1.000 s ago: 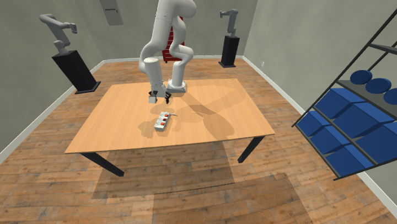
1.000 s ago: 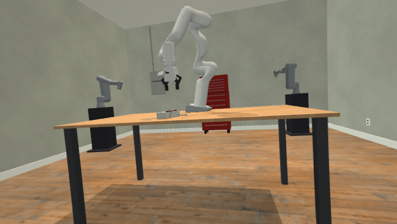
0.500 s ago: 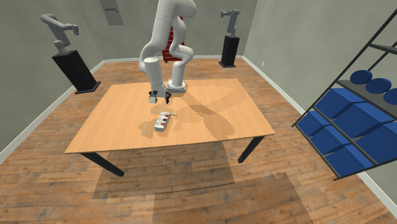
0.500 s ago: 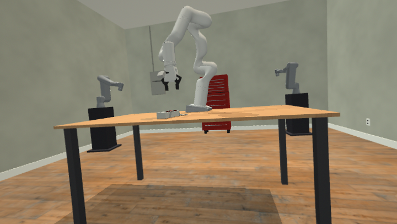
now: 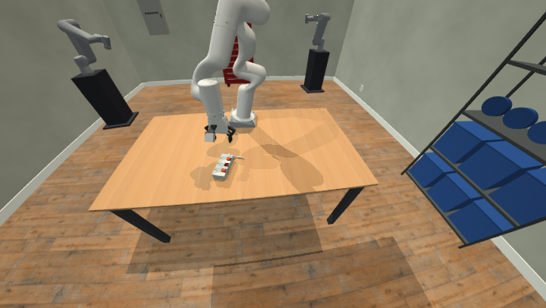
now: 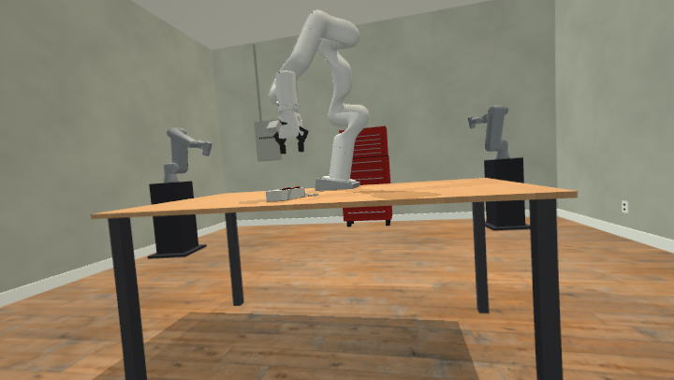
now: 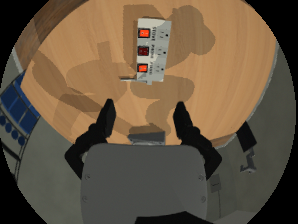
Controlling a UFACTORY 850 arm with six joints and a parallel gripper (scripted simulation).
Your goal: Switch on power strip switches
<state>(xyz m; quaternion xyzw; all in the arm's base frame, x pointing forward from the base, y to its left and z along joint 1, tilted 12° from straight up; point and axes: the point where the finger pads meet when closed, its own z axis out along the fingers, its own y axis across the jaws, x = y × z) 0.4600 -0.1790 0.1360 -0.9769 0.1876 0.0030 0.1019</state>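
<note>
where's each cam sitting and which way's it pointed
Top: high over the table's front, looking down at the power strip; arm and open claw show.
Exterior: low, near floor level, looking across the table edge; whole arm shows.
Wrist: behind the claw, facing down; both fingers show.
All three share the power strip.

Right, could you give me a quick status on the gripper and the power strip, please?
Gripper open, empty, high above table. Power strip flat, right way up, untouched. Nothing between them.
</note>
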